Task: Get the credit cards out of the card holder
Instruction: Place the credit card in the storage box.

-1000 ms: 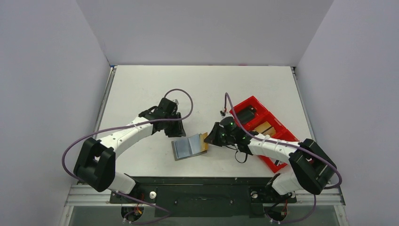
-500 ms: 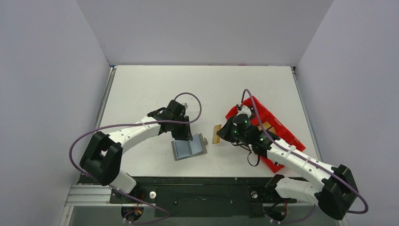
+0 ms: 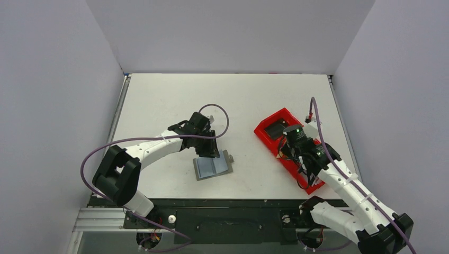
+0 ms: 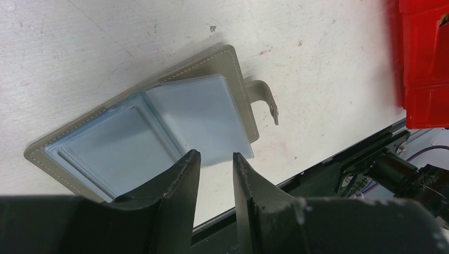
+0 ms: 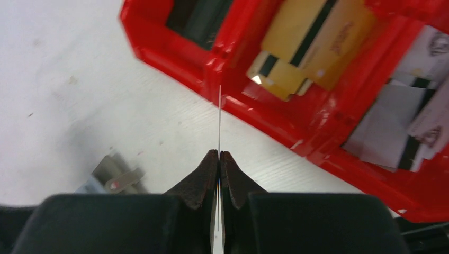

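Pinching a thin tan credit card (image 5: 219, 119), the right gripper (image 5: 218, 153) had carried it from the grey bifold card holder (image 3: 213, 165) to the long red plastic tray (image 5: 174, 58), so that card was out. The left gripper (image 4: 214, 159) hung half-spread over the holder.

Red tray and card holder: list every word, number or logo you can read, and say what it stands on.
None can be read.
Tan cards in the red tray: a small reddish mark, too blurred to read.
White cards beside them: dark marks, too blurred.
Card holder: no lettering shows.
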Robot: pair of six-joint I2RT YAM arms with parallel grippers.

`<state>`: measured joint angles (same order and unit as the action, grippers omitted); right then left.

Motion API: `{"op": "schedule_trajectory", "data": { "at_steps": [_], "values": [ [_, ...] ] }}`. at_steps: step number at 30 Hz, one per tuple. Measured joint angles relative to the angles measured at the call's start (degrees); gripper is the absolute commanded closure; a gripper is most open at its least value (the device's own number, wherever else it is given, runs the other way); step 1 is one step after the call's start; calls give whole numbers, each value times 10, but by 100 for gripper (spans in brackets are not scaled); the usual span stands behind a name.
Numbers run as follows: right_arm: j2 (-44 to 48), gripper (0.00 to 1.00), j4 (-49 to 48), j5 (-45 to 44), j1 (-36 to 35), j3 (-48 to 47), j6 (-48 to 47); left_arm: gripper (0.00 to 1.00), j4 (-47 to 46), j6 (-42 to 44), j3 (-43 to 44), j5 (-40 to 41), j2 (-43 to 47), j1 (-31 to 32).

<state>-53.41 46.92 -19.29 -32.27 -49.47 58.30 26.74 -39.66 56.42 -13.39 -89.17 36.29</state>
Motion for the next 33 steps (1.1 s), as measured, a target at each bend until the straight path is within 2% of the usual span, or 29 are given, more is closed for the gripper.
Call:
{"op": "schedule_trajectory", "data": {
  "at_steps": [6,11,27,31,33],
  "values": [
    [-35,100,58,-38,93,-2,-11,73,0,2,9,-7,0,0],
    [-92,100,72,-62,143,-19,-30,73,0,5,12,-8,0,0],
    [-203,100,27,-79,190,-32,-68,73,0,11,12,-8,0,0],
    [-221,83,14,-79,191,-32,-70,73,0,11,12,-8,0,0],
    [-227,68,10,-77,191,-32,-73,73,1,11,12,-8,0,0]
  ]
}}
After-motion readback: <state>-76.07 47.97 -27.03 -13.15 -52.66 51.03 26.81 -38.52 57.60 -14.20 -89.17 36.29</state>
